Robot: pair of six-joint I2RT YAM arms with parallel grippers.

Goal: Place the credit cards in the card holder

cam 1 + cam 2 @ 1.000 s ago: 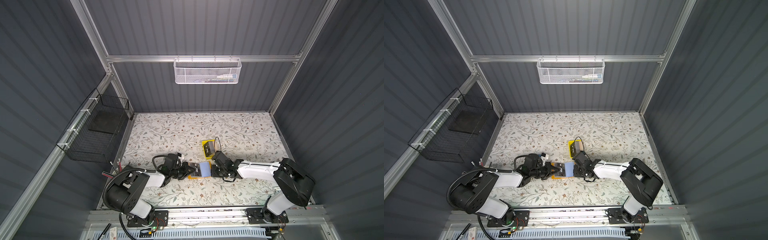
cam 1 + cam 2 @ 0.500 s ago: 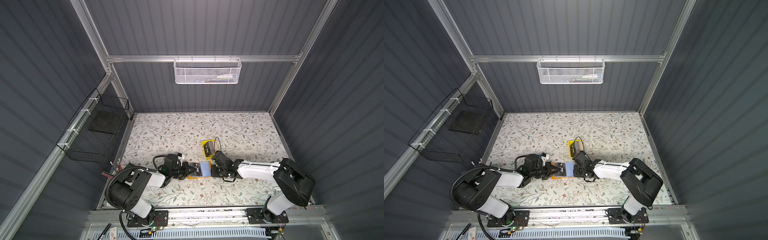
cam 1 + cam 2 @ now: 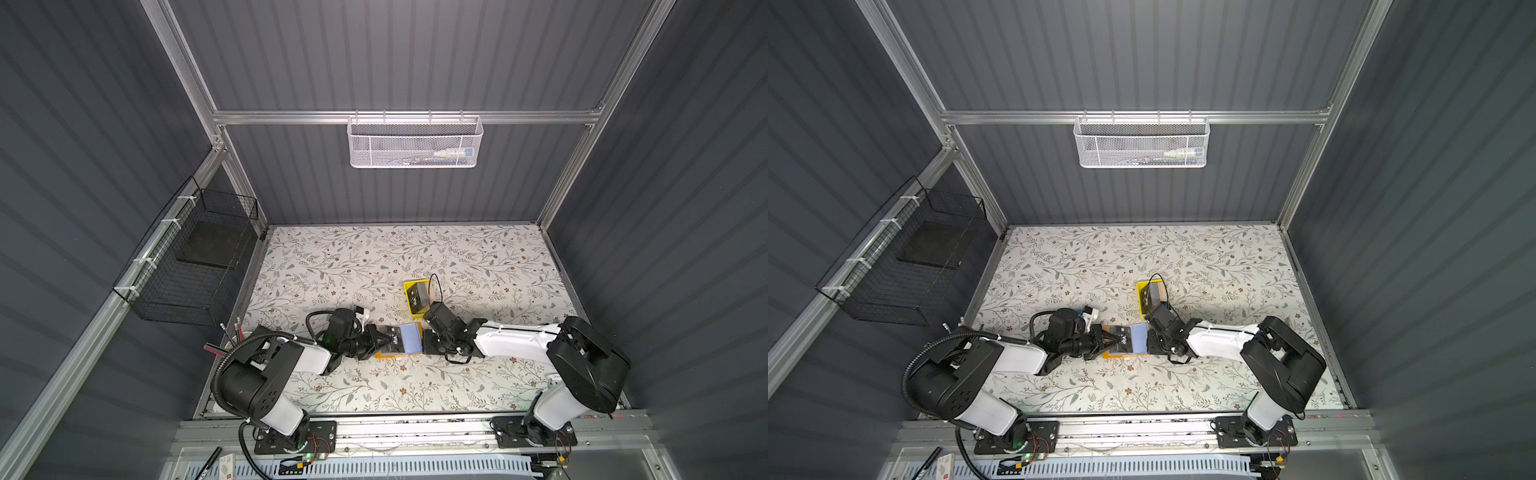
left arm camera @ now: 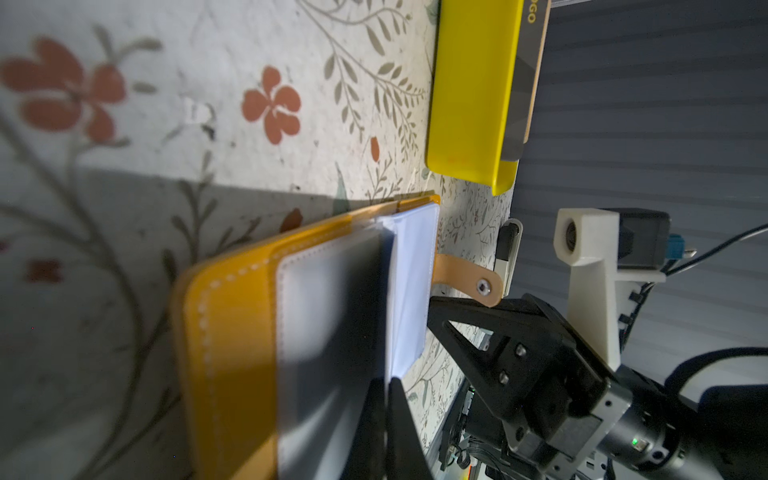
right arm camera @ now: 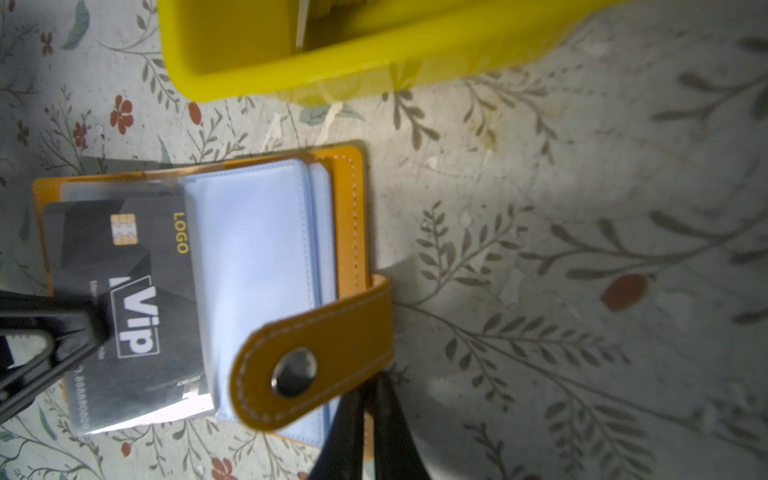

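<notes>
Insertion step in hand. Lying open on the floral-patterned bench point(image 3: 374, 266), near the front and about midway across: a mustard-yellow leather-like booklet card holder point(image 5: 349, 216), bluish clear sleeve pages point(image 5: 249, 257) facing up. From the left, left fingers point(image 5: 45, 309) clamped on a black plastic credit card point(image 5: 137, 266) with white "VIP" lettering, right edge tucked beneath the upper sleeve page; whether inside a pocket yet, unclear. From the right, right fingers point(image 5: 349, 436) drawn narrow at the snap-button strap point(image 5: 316, 357), seemingly pinching it to steady the booklet. Just beyond, a small bright-yellow plastic tray point(image 5: 291, 62) holding more cards point(image 3: 417, 296). Next, probably: push rightward, keeping the card flat and square to the pocket mouth, booklet held fast.
</notes>
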